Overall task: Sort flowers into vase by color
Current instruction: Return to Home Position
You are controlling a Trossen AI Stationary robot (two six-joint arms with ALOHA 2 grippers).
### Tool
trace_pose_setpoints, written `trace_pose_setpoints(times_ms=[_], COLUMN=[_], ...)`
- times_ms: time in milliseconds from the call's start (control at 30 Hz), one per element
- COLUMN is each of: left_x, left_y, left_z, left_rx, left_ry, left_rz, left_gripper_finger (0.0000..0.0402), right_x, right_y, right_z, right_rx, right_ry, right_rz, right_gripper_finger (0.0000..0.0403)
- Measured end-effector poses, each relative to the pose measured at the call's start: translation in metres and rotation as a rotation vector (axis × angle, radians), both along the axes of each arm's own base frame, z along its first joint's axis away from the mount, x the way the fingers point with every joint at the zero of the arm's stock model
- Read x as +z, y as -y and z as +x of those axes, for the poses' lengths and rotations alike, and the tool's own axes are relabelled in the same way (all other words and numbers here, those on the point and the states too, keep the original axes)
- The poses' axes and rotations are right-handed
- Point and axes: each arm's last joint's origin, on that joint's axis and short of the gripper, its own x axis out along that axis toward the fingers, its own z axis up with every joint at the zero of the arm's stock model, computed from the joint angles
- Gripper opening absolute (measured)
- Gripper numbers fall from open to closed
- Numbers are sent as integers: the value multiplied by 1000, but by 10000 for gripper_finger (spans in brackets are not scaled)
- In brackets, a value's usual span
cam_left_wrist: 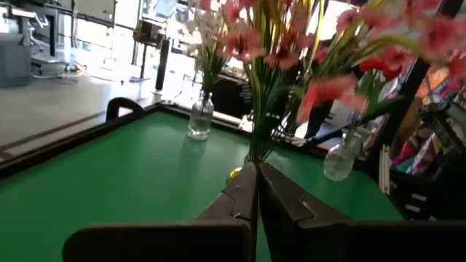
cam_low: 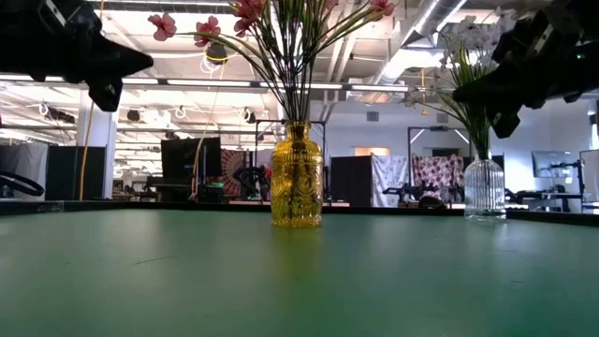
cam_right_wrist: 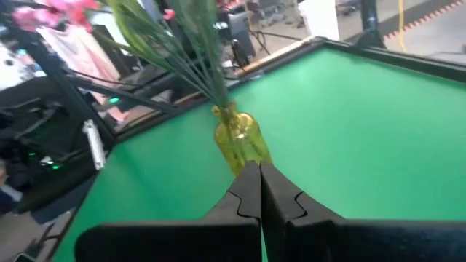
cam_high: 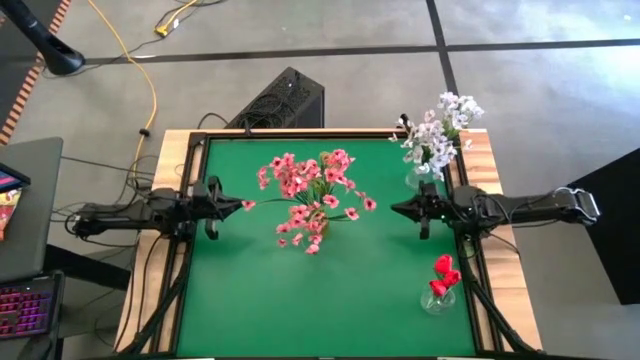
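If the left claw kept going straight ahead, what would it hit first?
Most likely the pink flowers in the yellow vase. The left gripper, shut, points straight at them, and one outlying blossom lies just ahead of its tip. Exact height is unclear.

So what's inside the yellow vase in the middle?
Pink flowers on thin green stems stand in the yellow vase. Its patterned glass hides the stem ends and any water. The left gripper and right gripper sit shut at either side, apart from it.
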Motion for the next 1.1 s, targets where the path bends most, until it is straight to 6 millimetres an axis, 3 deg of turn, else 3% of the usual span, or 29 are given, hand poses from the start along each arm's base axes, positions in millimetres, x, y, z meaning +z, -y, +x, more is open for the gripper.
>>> trace_pose_setpoints(times_ms=[300, 833, 1100], left_x=[-24, -24, -24], left_y=[0, -2, -2], left_z=[8, 8, 8], left_rx=[-10, 65, 64], left_ry=[11, 18, 17], left_rz=[-12, 3, 3], left_gripper_finger=[0, 0, 0], right_x=[-17, -26, -36], right_y=[2, 3, 4], right_z=[-10, -13, -14], right_rx=[-20, 31, 12], right_ry=[40, 49, -60], right_rz=[-9, -170, -174], right_gripper_finger=[19, 19, 50])
